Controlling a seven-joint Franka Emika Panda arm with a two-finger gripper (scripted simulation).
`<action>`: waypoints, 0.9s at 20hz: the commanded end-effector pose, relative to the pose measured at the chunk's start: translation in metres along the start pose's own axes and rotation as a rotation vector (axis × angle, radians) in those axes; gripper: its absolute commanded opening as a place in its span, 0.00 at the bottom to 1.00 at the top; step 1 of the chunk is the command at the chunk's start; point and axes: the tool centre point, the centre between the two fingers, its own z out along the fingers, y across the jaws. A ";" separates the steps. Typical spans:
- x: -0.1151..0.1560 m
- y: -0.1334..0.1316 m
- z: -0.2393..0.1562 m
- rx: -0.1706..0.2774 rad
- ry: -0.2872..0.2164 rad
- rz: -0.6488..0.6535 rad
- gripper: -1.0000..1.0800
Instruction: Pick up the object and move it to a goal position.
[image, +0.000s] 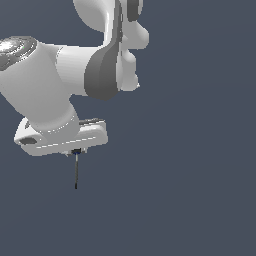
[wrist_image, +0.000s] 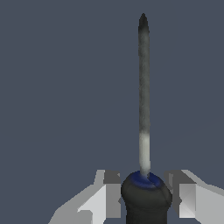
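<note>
The object (image: 76, 172) is a very thin dark rod that hangs straight down under the white hand in the exterior view. The wrist view shows its slim grey shaft (wrist_image: 144, 87) ending in a dark tip, with a blue collar and a black handle (wrist_image: 145, 201) at its base. My gripper (image: 76, 151) is shut on that handle. In the wrist view the gripper (wrist_image: 143, 180) has one grey finger (wrist_image: 112, 192) on each side of the handle, both pressed against it. The rod points away from the hand into open space and touches nothing.
The bulky white arm links (image: 45, 80) fill the exterior view's upper left. Everything around and below the rod is a plain dark blue-grey background (image: 190, 190), with no table edge, container or other object in sight.
</note>
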 end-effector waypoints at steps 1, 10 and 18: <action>0.005 0.007 -0.009 0.000 0.000 0.000 0.00; 0.018 0.025 -0.032 -0.001 0.000 0.000 0.00; 0.025 0.035 -0.043 -0.001 0.000 0.000 0.00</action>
